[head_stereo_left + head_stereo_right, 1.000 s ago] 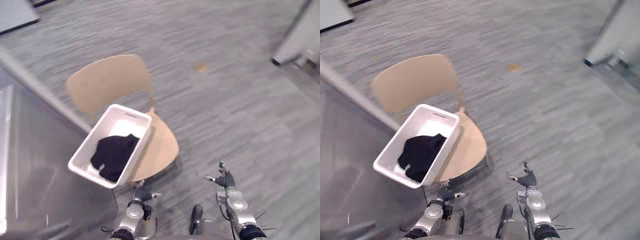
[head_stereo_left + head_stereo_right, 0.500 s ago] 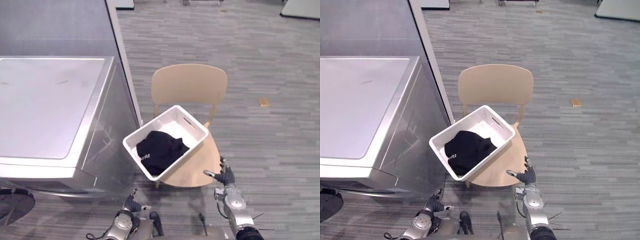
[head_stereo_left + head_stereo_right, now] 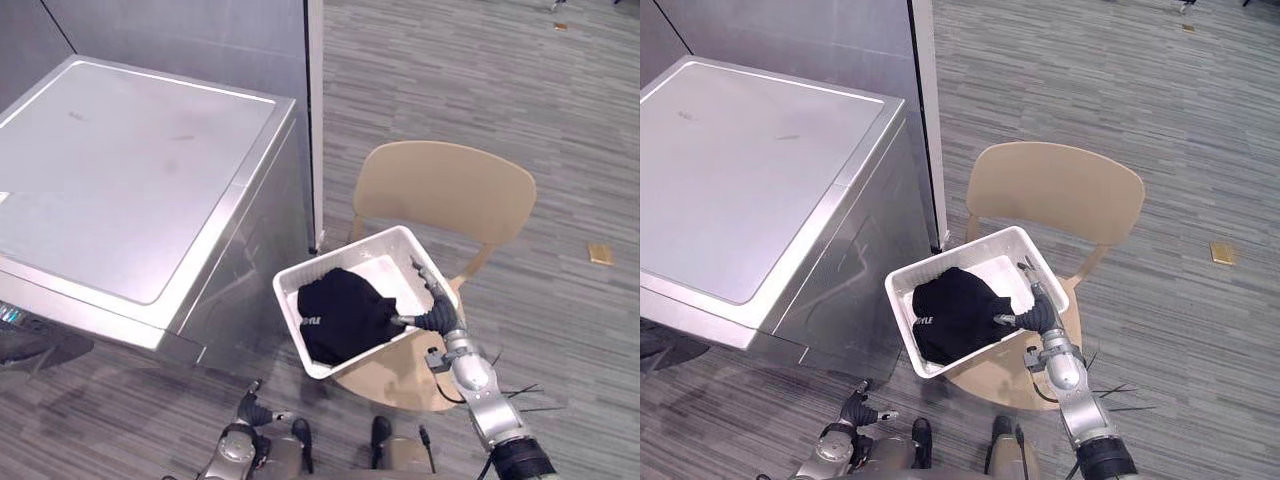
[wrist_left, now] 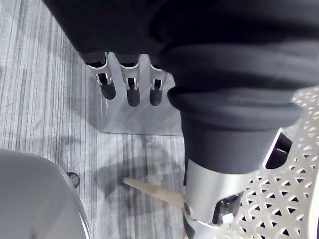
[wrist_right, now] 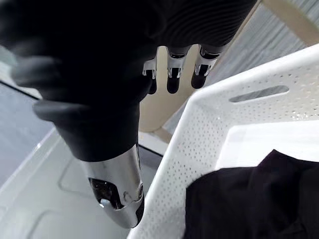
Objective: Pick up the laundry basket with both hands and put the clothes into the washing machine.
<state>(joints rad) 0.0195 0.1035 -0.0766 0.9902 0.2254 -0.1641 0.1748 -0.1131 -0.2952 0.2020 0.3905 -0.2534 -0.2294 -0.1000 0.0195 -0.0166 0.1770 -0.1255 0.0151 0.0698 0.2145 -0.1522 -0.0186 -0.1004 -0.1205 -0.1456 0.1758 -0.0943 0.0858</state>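
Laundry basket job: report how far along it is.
Nothing is done yet. The white perforated plastic basket sits on the tan wooden chair with the black garment inside. In hand: the right hand is open at the basket's right rim, no grip visible; the left hand hangs low, open. Left: grip with both hands, lift, load the silver washing machine, whose door is open.

a grey striped carpet floor (image 3: pixel 450 80) is stood upon by a pale wooden chair (image 3: pixel 440 190) and a silver metal washing machine (image 3: pixel 130 170); a small tan scrap (image 3: pixel 600 254) is seen lying on it. a white perforated plastic basket (image 3: pixel 340 255) is carried on the chair's seat (image 3: pixel 400 370).
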